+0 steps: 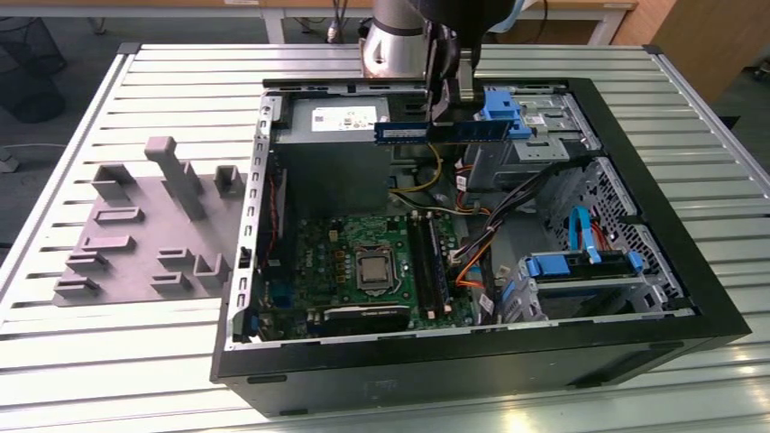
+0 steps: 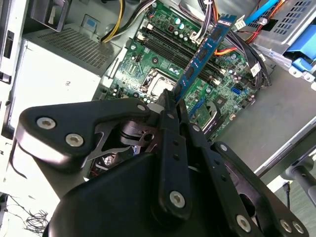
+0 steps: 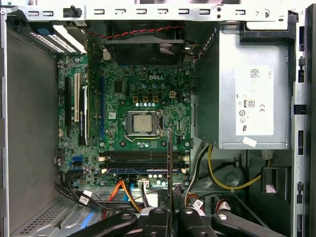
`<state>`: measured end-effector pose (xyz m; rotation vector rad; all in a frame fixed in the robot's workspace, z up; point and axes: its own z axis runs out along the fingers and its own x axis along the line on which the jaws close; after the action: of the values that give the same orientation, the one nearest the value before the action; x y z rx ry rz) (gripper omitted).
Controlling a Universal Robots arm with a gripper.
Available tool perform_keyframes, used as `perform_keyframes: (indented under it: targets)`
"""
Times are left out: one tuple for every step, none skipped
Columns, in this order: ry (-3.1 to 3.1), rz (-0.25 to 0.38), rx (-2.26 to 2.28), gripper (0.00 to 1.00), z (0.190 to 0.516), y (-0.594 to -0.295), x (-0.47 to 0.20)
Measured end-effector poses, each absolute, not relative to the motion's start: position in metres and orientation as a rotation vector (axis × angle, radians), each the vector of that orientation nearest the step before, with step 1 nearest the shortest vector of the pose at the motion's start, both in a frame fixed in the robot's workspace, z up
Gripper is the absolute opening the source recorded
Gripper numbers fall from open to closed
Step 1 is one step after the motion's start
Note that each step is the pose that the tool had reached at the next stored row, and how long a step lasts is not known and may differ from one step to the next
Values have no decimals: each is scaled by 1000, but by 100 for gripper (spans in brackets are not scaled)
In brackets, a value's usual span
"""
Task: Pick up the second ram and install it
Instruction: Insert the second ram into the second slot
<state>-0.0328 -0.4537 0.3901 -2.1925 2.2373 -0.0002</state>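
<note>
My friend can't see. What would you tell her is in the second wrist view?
The black gripper grips the second ram, a long thin strip with black chips, above a green motherboard. The board has a silver processor and sits inside an open computer case with coloured cables.

The second ram (image 1: 403,133), a long blue strip, hangs level, edgewise.
</note>
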Motion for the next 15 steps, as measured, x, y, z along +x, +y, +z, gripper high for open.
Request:
perform_keyframes:
  targets:
    - [2239, 0, -2191, 14, 390, -454, -33]
    - [2244, 0, -2185, 14, 390, -454, -33]
    - [2252, 0, -2177, 14, 390, -454, -33]
    - [2260, -1, -2169, 14, 390, -454, -33]
    - [2267, -1, -2162, 14, 390, -454, -33]
    - [2275, -2, -2155, 14, 390, -454, -33]
    - [2282, -2, -2148, 14, 390, -454, -33]
    - [2289, -3, -2140, 14, 390, -454, -33]
    - [2297, -3, -2132, 14, 390, -454, -33]
    - [2305, -4, -2124, 14, 390, -454, -33]
    - [2313, -4, -2116, 14, 390, -454, -33]
    - [2321, -4, -2107, 14, 390, -454, -33]
    - [2329, -5, -2098, 14, 390, -454, -33]
    - [2337, -5, -2089, 14, 390, -454, -33]
    - [2346, -5, -2080, 14, 390, -454, -33]
